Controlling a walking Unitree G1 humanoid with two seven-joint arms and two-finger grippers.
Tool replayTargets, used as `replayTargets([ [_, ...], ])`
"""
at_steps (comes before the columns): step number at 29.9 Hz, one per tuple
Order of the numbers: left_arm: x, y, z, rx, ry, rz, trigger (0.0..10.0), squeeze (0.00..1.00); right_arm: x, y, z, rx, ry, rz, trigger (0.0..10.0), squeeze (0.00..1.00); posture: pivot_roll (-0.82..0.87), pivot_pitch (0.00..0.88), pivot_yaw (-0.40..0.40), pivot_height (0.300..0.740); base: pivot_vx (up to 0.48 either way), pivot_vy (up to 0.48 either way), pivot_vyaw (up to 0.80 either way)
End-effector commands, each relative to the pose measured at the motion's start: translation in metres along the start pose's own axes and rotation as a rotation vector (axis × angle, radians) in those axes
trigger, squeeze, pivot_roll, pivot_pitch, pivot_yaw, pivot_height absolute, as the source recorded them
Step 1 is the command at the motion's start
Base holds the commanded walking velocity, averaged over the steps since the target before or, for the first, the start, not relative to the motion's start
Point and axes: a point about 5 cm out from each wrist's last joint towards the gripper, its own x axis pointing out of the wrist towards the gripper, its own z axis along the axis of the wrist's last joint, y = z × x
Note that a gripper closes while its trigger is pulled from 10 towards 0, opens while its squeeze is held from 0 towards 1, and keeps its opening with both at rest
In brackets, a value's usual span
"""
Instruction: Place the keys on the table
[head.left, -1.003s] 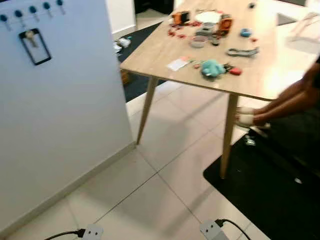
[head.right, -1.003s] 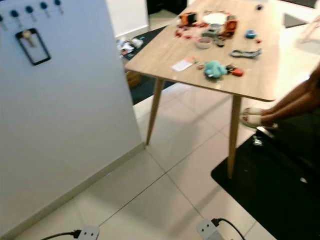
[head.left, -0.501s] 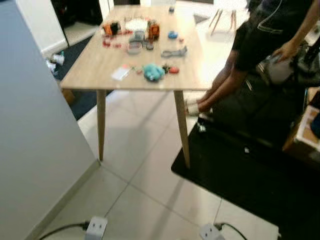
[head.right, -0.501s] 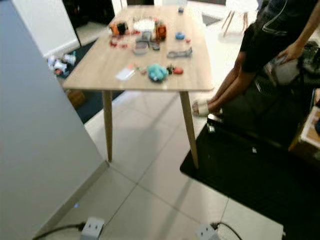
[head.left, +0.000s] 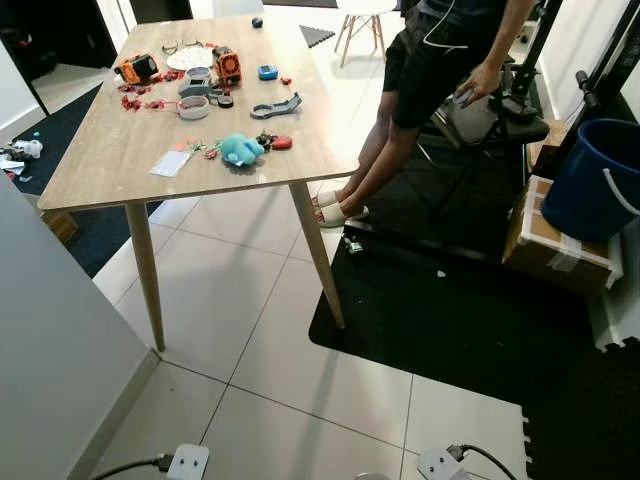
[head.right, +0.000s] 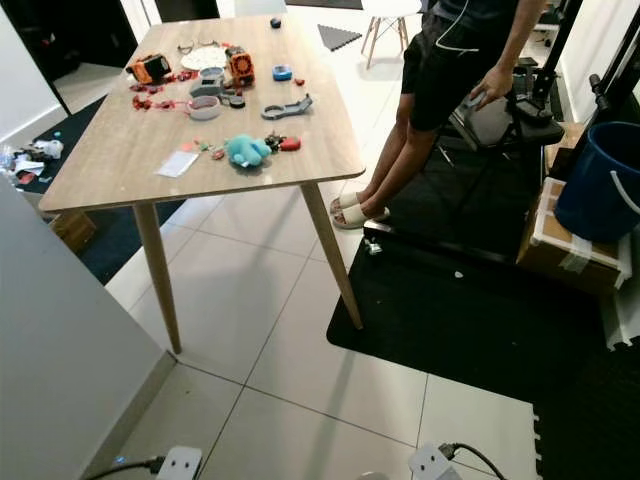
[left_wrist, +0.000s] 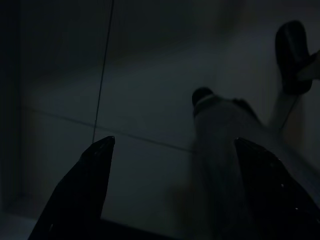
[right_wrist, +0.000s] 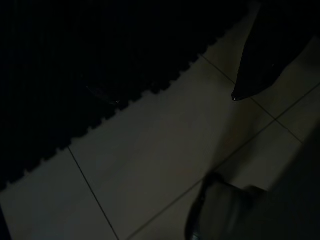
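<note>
Left eye view puts the wooden surface (head.left: 110, 150) upper left, cluttered, beside a standing person (head.left: 440, 60), while the left claw (left_wrist: 172, 150) hangs apart over floor tiles, right claw unclear, keys unseen, so a blind placement risks knocking clutter.

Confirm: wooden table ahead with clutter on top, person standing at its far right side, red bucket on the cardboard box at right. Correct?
Not quite: the bucket is blue, not red, as the left eye view shows. It does sit on the cardboard box, and the person stands right of the cluttered wooden table.
</note>
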Motion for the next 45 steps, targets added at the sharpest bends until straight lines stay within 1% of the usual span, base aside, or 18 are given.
replayTargets([
  [1,-0.001,-0.002,-0.007,-0.012,0.023,-0.010,10.0,0.00,0.001,0.004,0.001,0.003,-0.008,0.010,10.0,0.00,-0.08,0.063,0.081,0.740,0.000,0.000,0.00],
  [3,-0.001,-0.002,-0.007,-0.010,0.023,-0.012,10.0,0.00,0.001,0.005,0.001,0.001,-0.009,0.011,10.0,0.00,-0.08,0.063,0.081,0.740,0.000,0.000,0.00],
  [9,0.000,-0.003,-0.007,-0.017,0.026,-0.021,10.0,0.00,0.002,0.012,0.006,-0.004,-0.016,0.017,10.0,0.00,-0.08,0.058,0.078,0.740,0.325,0.000,0.00],
  [13,-0.001,-0.003,-0.007,-0.016,0.030,-0.026,10.0,0.00,0.003,0.019,0.010,-0.004,-0.021,0.025,10.0,0.00,-0.09,0.063,0.077,0.740,0.348,0.000,0.00],
  [19,-0.001,-0.004,-0.008,-0.022,0.033,-0.035,10.0,0.00,0.003,0.027,0.010,-0.001,-0.019,0.035,10.0,0.00,-0.08,0.069,0.079,0.740,0.349,0.000,0.00],
  [22,-0.001,-0.004,-0.008,-0.021,0.034,-0.036,10.0,0.00,0.003,0.030,0.005,0.005,-0.013,0.039,10.0,0.00,-0.08,0.069,0.079,0.740,0.349,0.000,0.00],
  [23,-0.001,-0.004,-0.008,-0.022,0.034,-0.036,10.0,0.00,0.003,0.028,0.002,0.007,-0.010,0.038,10.0,0.00,-0.09,0.074,0.079,0.740,0.345,0.000,0.00],
  [26,-0.001,-0.004,-0.009,-0.023,0.034,-0.036,10.0,0.00,0.001,0.016,-0.010,0.010,0.007,0.028,10.0,0.00,-0.09,0.074,0.079,0.740,0.340,0.000,0.00],
  [29,-0.001,-0.004,-0.009,-0.022,0.034,-0.037,10.0,0.00,0.000,0.013,-0.014,0.007,0.012,0.026,10.0,0.00,-0.09,0.074,0.079,0.740,0.337,0.000,0.00],
  [32,-0.001,-0.003,-0.008,-0.020,0.034,-0.037,10.0,0.00,-0.001,0.006,-0.020,0.005,0.023,0.024,10.0,0.00,-0.09,0.076,0.081,0.740,0.336,0.000,-0.80],
  [35,-0.001,-0.003,-0.008,-0.019,0.033,-0.037,10.0,0.00,-0.001,0.008,-0.017,0.007,0.019,0.026,10.0,0.00,-0.09,0.076,0.084,0.740,0.326,0.000,-0.80],
  [38,-0.001,-0.003,-0.008,-0.020,0.032,-0.036,10.0,0.00,0.001,0.015,-0.009,0.017,0.003,0.026,10.0,0.00,-0.09,0.076,0.084,0.740,0.312,0.000,-0.80],
  [41,-0.001,-0.002,-0.008,-0.021,0.032,-0.026,10.0,0.00,0.003,0.026,0.004,0.014,-0.023,0.032,10.0,0.00,-0.09,0.075,0.084,0.740,0.194,0.000,0.00],
  [42,-0.001,-0.002,-0.008,-0.019,0.032,-0.023,10.0,0.00,0.003,0.028,0.007,0.013,-0.029,0.034,10.0,0.00,-0.09,0.075,0.084,0.740,0.000,0.000,0.00],
  [44,-0.001,-0.002,-0.008,-0.019,0.032,-0.023,10.0,0.00,0.003,0.028,0.007,0.013,-0.029,0.034,10.0,0.00,-0.09,0.075,0.084,0.740,0.000,0.000,0.00],
  [45,-0.001,-0.002,-0.008,-0.020,0.031,-0.020,10.0,0.00,0.004,0.032,0.012,0.014,-0.040,0.037,10.0,0.00,-0.09,0.075,0.084,0.740,0.000,0.000,0.00],
])
